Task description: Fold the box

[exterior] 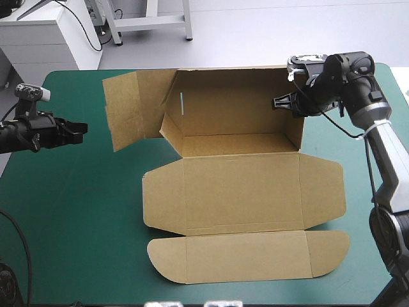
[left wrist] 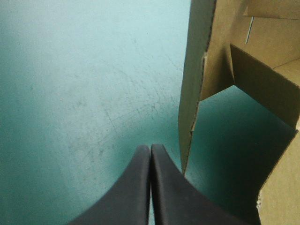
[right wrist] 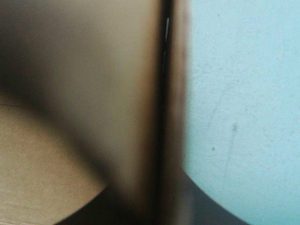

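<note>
The brown box (exterior: 243,185) lies mid-table with its back wall and right wall (exterior: 294,125) raised. Its front panel and rounded lid flap (exterior: 249,256) lie flat toward the near edge. The left side flap (exterior: 131,109) stands splayed outward. My right gripper (exterior: 285,101) is at the top of the right wall, shut on the box; in the right wrist view the board (right wrist: 117,93) runs edge-on between the black fingers of my right gripper (right wrist: 161,150). My left gripper (exterior: 80,131) hovers left of the splayed flap, shut on nothing. The left wrist view shows my left gripper (left wrist: 150,150) just short of the flap's edge (left wrist: 190,103).
Teal-green cover (exterior: 77,211) shows to the left of the box and in a strip along the near edge. The box's back wall stands close to the table's far edge. A white cabinet (exterior: 45,38) stands beyond the far left corner.
</note>
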`<state>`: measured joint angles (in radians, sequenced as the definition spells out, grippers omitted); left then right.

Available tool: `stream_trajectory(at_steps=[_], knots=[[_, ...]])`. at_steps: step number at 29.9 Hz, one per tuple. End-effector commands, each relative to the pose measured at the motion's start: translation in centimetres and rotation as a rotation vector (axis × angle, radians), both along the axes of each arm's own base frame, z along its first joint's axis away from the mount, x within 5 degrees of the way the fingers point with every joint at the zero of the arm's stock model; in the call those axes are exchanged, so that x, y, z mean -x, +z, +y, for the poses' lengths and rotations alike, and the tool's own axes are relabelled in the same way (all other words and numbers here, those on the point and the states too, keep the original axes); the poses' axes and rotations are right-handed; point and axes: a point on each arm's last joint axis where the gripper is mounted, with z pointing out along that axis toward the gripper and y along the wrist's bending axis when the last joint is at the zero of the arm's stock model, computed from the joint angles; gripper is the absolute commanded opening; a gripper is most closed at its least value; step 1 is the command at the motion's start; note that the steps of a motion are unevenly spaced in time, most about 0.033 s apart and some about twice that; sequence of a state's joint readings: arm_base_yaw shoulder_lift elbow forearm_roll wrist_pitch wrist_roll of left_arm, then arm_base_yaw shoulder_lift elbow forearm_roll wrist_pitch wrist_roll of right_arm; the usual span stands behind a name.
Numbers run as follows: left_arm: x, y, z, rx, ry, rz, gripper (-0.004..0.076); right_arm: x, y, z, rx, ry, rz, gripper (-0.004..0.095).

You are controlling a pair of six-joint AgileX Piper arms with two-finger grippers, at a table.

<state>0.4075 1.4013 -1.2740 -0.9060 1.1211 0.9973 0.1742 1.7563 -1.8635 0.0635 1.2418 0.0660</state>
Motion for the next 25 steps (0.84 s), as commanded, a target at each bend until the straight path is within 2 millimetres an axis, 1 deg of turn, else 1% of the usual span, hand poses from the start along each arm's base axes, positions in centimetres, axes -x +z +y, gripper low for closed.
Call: stream_trajectory(at_steps=[1,6,8,12,14,17,21,25], knots=[[0.6,2.1,-0.6,0.046,0.005,-0.076,-0.0009,1.5,1.9,-0.1,-0.048,0.009,-0.033,-0.0011],[0.7,2.1,-0.6,0.048,-0.003,-0.071,-0.0009,2.1,-1.9,-0.3,-0.014,0.010,0.100,-0.0012],[0.6,2.1,-0.6,0.047,0.000,-0.073,-0.0008,2.2,-2.5,-0.4,-0.008,0.011,0.119,-0.0012],[0.6,2.1,-0.6,0.046,0.005,-0.077,-0.0008,2.1,-2.7,-0.6,0.023,0.009,0.117,-0.0012],[0.6,2.1,-0.6,0.046,0.005,-0.077,-0.0009,1.8,-3.1,-0.8,0.050,0.004,0.124,-0.0012],[0.6,2.1,-0.6,0.046,0.004,-0.076,-0.0009,0.9,-4.5,-0.7,0.061,0.004,0.160,-0.0012],[0.6,2.1,-0.6,0.046,0.004,-0.076,-0.0008,-0.5,-6.9,-0.4,0.073,0.018,0.209,-0.0014],[0.7,2.1,-0.6,0.048,-0.002,-0.072,-0.0008,-1.8,-8.5,-0.2,0.069,0.008,0.207,-0.0014]])
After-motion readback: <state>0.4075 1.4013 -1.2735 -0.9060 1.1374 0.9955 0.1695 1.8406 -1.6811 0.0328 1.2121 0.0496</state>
